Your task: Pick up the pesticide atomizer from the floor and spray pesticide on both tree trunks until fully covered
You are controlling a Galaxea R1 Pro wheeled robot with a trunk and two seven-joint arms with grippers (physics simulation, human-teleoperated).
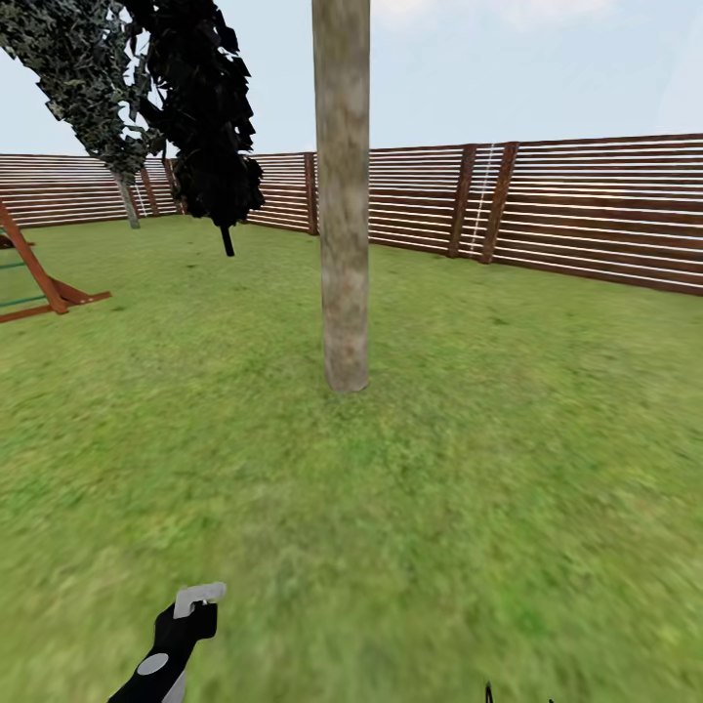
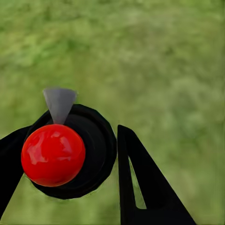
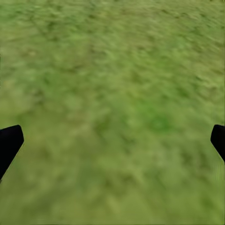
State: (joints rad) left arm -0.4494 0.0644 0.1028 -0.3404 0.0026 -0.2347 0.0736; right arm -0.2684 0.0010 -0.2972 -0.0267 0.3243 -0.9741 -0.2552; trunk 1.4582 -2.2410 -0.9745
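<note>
The pesticide atomizer [image 1: 182, 637], black with a white mark and a pale grey trigger head, pokes up at the bottom left of the head view. In the left wrist view the atomizer [image 2: 89, 150] appears end-on as a black disc with a red ball and a grey nozzle cone, and my left gripper [image 2: 70, 161] is shut on it between black fingers [image 2: 140, 187]. A thick pale mottled tree trunk [image 1: 344, 195] stands straight ahead on the lawn. A second tree [image 1: 93, 83] with dark green foliage stands far back left. My right gripper [image 3: 112, 143] is open over bare grass.
A brown slat fence [image 1: 586, 210] runs along the back and right. An all-black thin-trunked tree [image 1: 210, 117] stands left of the near trunk. A red-brown wooden play frame [image 1: 39, 283] sits at the left edge. Grass lawn [image 1: 439, 508] stretches between me and the trunk.
</note>
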